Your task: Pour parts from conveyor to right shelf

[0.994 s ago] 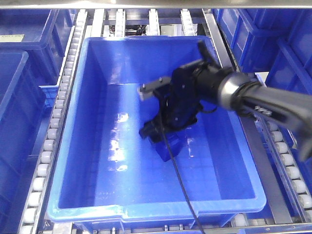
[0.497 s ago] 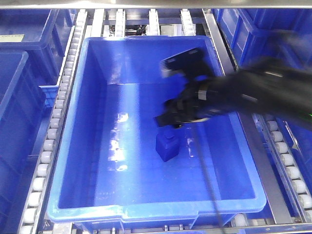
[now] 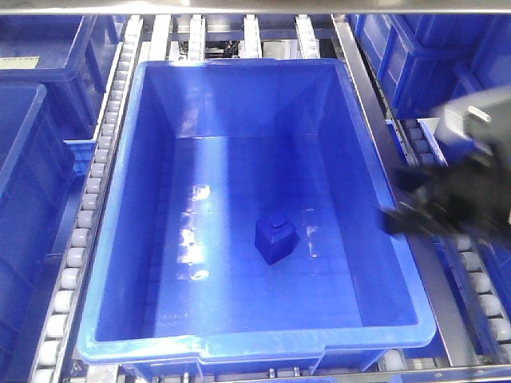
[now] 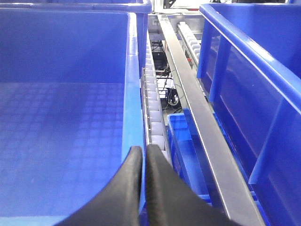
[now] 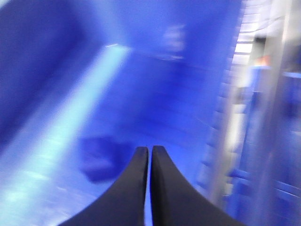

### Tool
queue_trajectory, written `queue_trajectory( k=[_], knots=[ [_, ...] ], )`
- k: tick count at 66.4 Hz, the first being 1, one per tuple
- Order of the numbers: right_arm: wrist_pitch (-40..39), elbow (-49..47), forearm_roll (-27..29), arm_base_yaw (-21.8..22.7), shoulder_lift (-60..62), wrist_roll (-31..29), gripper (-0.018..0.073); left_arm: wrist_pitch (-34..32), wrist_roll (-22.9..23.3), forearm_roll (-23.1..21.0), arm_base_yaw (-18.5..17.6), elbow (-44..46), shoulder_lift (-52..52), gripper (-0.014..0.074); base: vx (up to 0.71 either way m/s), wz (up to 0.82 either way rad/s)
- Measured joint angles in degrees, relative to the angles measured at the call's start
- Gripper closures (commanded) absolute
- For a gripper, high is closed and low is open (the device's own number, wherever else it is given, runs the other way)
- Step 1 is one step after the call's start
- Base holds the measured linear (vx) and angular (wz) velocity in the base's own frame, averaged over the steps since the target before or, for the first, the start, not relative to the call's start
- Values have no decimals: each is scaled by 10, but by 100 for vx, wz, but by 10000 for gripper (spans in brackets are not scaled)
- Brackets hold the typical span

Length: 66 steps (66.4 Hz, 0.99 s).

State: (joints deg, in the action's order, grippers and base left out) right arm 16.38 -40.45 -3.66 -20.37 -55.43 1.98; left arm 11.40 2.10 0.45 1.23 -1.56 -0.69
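Observation:
One of the parts, a small blue block with a round knob (image 3: 275, 238), lies on the floor of the big blue crate (image 3: 120, 239) on the right shelf's roller lanes (image 3: 94, 179). My right gripper (image 3: 398, 219) is a dark blur over the crate's right rim, away from the block. In the right wrist view that gripper (image 5: 149, 149) is shut on nothing, with the blurred block (image 5: 101, 160) below and to its left. My left gripper (image 4: 143, 151) is shut and empty above a crate rim (image 4: 134, 94). The conveyor is out of view.
More blue crates stand to the left (image 3: 32, 120) and right (image 3: 407, 56) of the middle one. Beside the left gripper run a roller lane (image 4: 153, 108), a steel rail (image 4: 193, 103), another crate wall (image 4: 244, 70), and a smaller blue bin (image 4: 183, 141) lower down.
The right gripper left the block on the crate floor, rose, and swung out to the right over the rim. The block has stayed put since half a second ago.

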Motion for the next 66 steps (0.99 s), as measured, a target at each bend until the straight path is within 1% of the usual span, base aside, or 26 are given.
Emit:
queue_trajectory(
  k=[17, 28, 37, 48, 66],
  knots=[
    [-34, 128, 0, 63, 135, 0, 568, 0, 0, 0, 0, 0, 0, 603, 0, 0],
    [-30, 186, 0, 92, 211, 0, 568, 0, 0, 0, 0, 0, 0, 603, 0, 0],
    [-12, 226, 0, 95, 249, 0, 568, 0, 0, 0, 0, 0, 0, 603, 0, 0],
    [-3, 254, 0, 95, 256, 0, 568, 0, 0, 0, 0, 0, 0, 603, 0, 0],
    [23, 263, 3, 96, 276, 0, 568, 0, 0, 0, 0, 0, 0, 603, 0, 0]
  ],
)
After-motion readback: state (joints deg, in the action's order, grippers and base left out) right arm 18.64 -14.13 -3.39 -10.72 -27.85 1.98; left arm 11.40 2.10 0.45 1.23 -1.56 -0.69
